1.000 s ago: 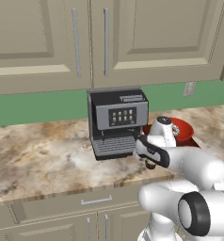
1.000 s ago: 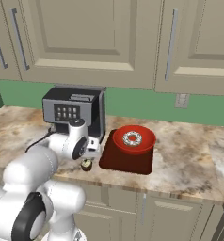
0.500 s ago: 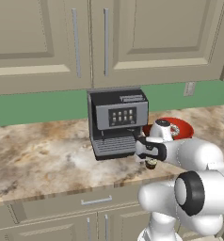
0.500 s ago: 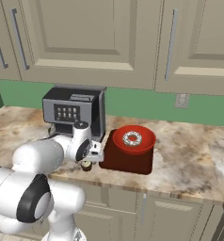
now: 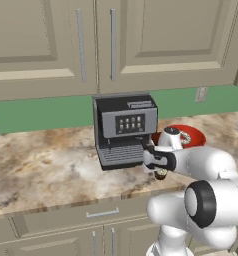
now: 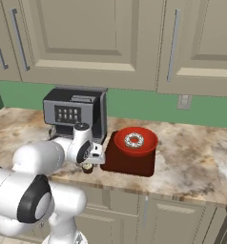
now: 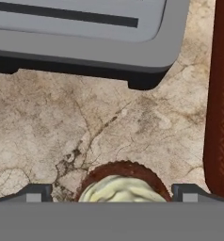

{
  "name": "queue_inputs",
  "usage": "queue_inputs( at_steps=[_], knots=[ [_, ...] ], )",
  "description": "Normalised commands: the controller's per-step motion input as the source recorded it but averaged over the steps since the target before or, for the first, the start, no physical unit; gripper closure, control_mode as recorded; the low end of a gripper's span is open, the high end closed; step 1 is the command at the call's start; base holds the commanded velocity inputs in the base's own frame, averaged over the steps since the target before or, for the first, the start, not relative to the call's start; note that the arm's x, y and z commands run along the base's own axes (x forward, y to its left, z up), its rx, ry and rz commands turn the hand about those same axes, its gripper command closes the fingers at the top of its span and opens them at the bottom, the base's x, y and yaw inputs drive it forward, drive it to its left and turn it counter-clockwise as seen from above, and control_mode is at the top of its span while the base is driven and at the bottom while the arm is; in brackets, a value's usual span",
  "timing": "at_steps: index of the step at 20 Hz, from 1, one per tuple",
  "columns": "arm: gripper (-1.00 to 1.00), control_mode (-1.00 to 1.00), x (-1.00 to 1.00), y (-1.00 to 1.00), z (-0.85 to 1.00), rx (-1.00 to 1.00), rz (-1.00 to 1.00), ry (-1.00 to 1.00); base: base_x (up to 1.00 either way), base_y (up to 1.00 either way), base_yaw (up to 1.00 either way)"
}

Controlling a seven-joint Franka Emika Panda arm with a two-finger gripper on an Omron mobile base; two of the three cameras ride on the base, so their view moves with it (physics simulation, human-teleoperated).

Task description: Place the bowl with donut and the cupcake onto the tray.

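Since a second earlier we had lowered our tool (image 7: 112, 192), fingers spread wide, over the cupcake (image 7: 124, 183) on the counter (image 7: 109, 127), between coffee machine (image 7: 81, 33) and tray (image 7: 220, 99).

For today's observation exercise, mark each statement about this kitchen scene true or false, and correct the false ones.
1. The bowl sits on the tray. True.
2. The donut lies on the counter beside the bowl. False: it lies inside the bowl.
3. The cupcake is already on the tray. False: it stands on the counter, beside the tray.
4. The hand is open, with the cupcake between its fingertips. True.
5. The coffee machine stands to the right of the tray. False: it stands to the tray's left.
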Motion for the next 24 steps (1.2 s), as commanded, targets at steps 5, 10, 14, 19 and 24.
queue_inputs(
  at_steps=[5,10,14,19,24],
  knots=[
    [1.0,-1.0,-0.02,0.0,-0.1,-0.05,0.0,0.01,0.0,0.0,0.0],
    [1.0,-1.0,0.0,-0.01,0.2,0.01,-0.03,-0.02,0.0,0.0,0.0],
    [1.0,-1.0,0.0,-0.13,0.62,0.0,-0.1,-0.02,0.0,0.0,0.0],
    [1.0,-1.0,0.01,-0.31,0.17,-0.07,-0.12,-0.01,0.0,0.0,0.0],
    [1.0,-1.0,0.15,-0.51,-0.05,-0.05,-0.05,-0.05,0.0,0.0,0.0]
  ],
)
